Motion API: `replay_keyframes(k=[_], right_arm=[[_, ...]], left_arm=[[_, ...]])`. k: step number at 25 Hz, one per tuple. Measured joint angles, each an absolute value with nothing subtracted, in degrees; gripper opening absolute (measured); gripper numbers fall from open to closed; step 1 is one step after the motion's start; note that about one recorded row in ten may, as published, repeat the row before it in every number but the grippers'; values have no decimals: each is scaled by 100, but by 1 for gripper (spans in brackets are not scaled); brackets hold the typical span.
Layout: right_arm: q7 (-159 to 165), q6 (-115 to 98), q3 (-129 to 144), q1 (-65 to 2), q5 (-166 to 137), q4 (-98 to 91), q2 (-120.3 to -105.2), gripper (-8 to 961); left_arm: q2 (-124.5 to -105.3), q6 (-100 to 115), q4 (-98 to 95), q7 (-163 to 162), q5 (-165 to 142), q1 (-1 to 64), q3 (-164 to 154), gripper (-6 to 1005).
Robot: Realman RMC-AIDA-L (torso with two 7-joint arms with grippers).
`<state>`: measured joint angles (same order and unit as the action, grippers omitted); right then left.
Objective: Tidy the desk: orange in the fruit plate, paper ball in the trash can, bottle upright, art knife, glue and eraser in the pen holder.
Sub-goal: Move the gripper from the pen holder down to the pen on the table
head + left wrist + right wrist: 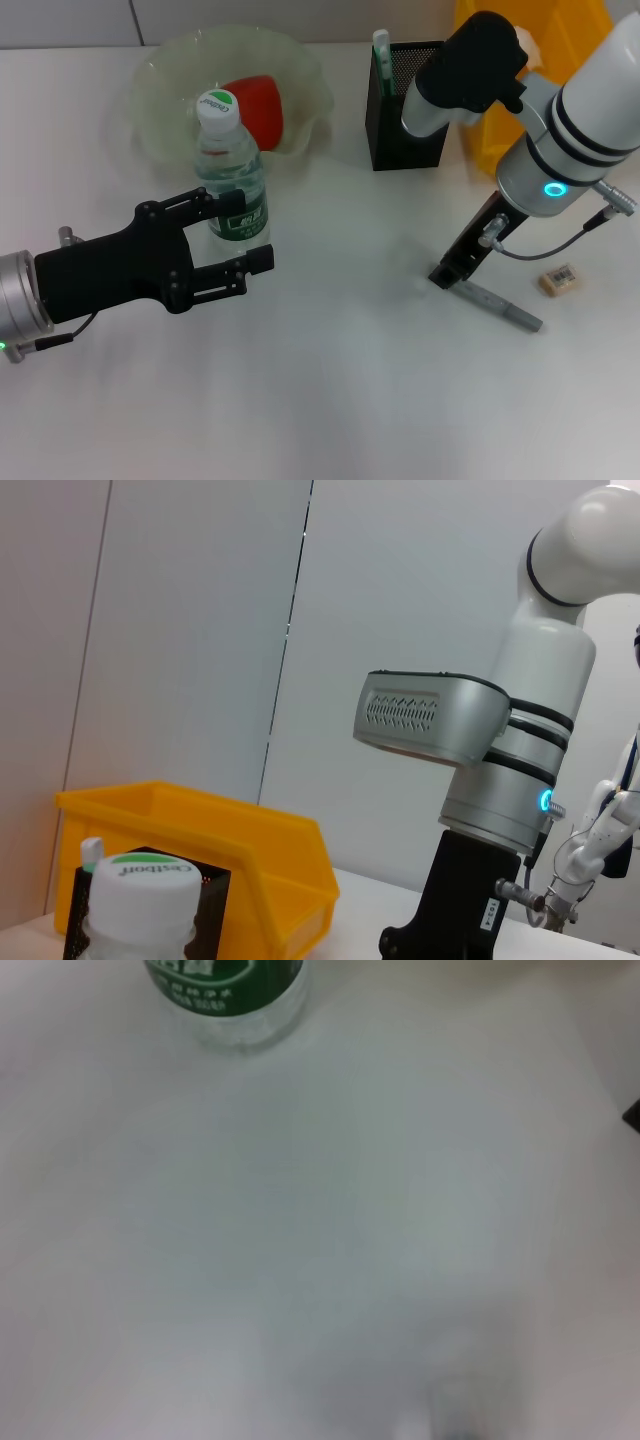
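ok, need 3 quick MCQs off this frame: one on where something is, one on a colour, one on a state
1. Where does the eraser lie?
A. In the pen holder
B. On the desk, on the robot's right, beside the art knife
C. In the fruit plate

2. What colour is the bottle's cap?
A. White with a green top
B. Red
C. Yellow

3. How does the bottle stand?
A. On its side
B. Upside down
C. Upright

Answers:
1. B: the head view shows it on the bare desk just past the art knife, well outside the pen holder.
2. A: the cap is white with a green disc on top.
3. C: it stands cap up in front of the fruit plate, with the left gripper open in front of it.
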<state>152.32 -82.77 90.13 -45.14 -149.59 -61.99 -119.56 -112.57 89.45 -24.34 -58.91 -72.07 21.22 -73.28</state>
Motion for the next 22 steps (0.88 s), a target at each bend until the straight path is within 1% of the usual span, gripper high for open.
replay_keyframes(k=[11, 17, 22], right_arm=[[15258, -8039, 9090, -4474, -14888, -5949, -11980, 290], [15262, -8108, 9015, -4348, -14835, -6192, -11947, 92], [15245, -8287, 9010, -4201, -14835, -6593, -11931, 24]], left_arm=[[-11258, 8948, -2435, -5901, -7207, 2103, -7309, 776], [-11248, 8978, -2435, -5919, -7207, 2064, -7304, 775], [-11246, 8981, -2434, -5915, -7207, 2057, -7303, 775]])
